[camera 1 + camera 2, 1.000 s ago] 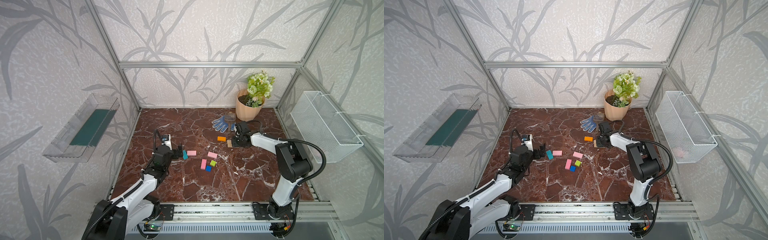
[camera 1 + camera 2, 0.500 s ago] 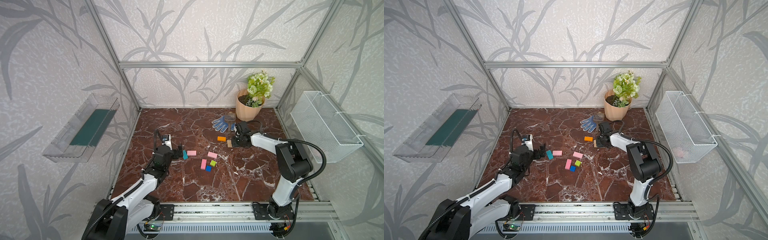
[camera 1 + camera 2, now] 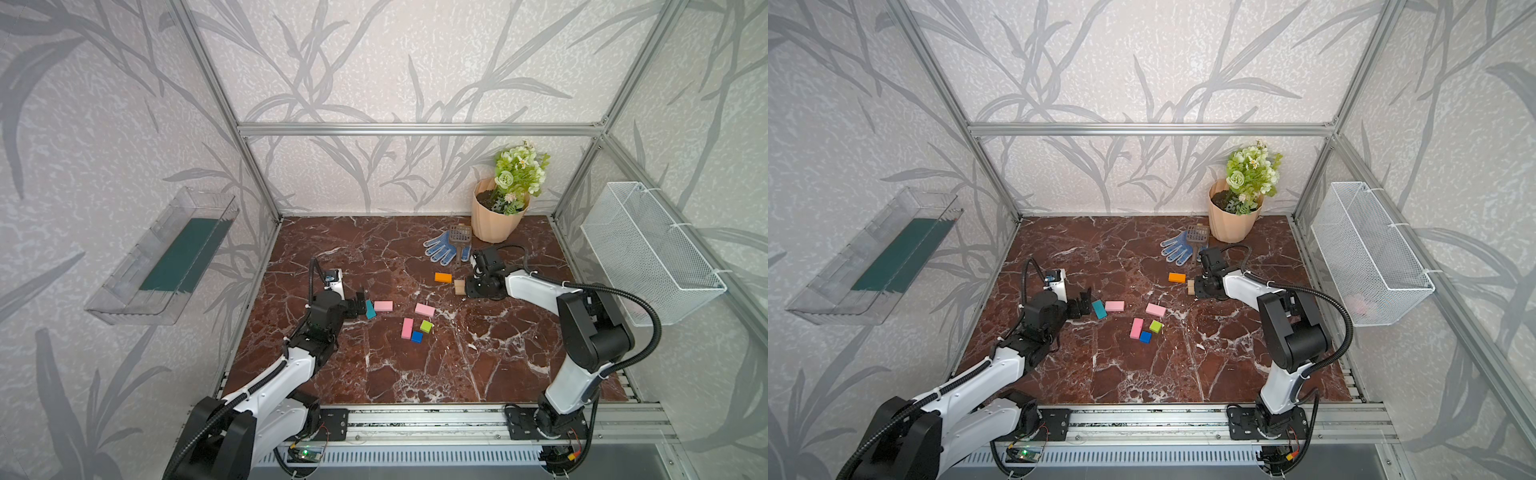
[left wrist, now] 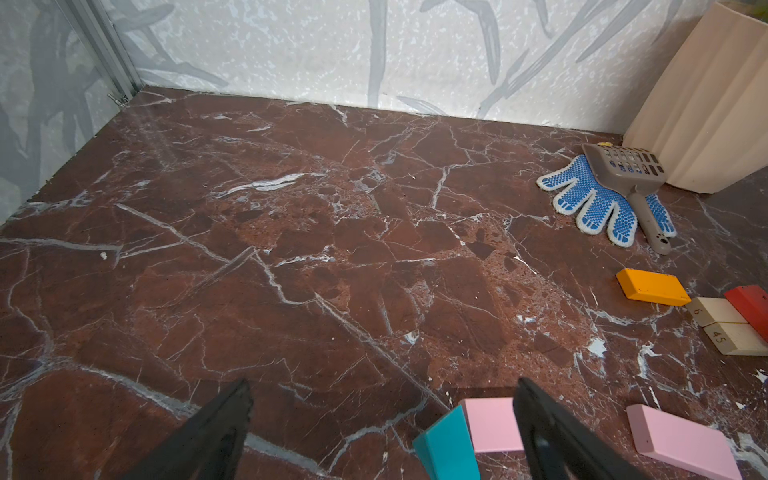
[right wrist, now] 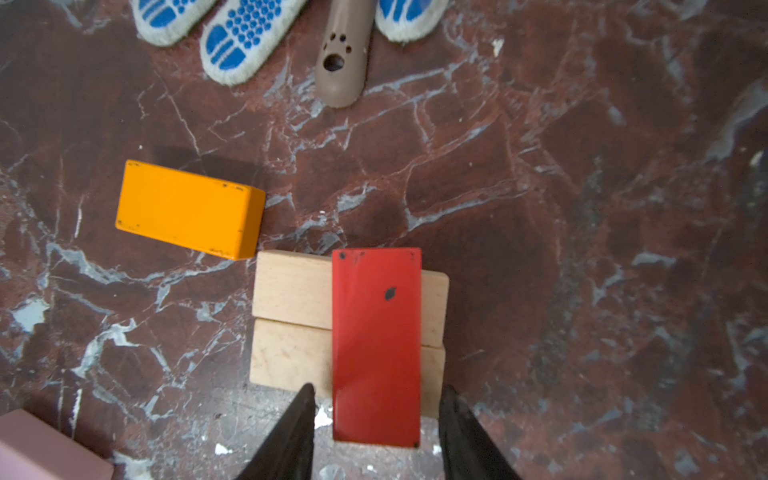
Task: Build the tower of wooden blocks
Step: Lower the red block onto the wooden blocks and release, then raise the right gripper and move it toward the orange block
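Two tan blocks (image 5: pixel 291 291) lie side by side on the marble floor, and a red block (image 5: pixel 376 332) lies across them. My right gripper (image 5: pixel 377 390) is open just above, its fingers straddling the red block's near end with a gap on each side. An orange block (image 5: pixel 187 210) lies beside them. My left gripper (image 4: pixel 383 386) is wide open and low; a teal block (image 4: pixel 446 446) stands tilted between its fingers, close to one of them. A pink block (image 4: pixel 490 424) lies just to the right of it. Two more pink blocks (image 3: pixel 424 309), a green cube (image 3: pixel 426 326) and a blue cube (image 3: pixel 417 336) lie mid-floor.
A beige flowerpot (image 3: pixel 494 220) stands at the back right, with a blue dotted glove (image 3: pixel 442 247) and a grey scoop (image 3: pixel 460 237) in front of it, close to the right arm. A wire basket (image 3: pixel 648 249) hangs on the right wall, a clear tray (image 3: pixel 166 257) on the left.
The right gripper's jaws have spread slightly away from the red block. The right arm has shifted slightly to the right and front; no block has visibly shifted.
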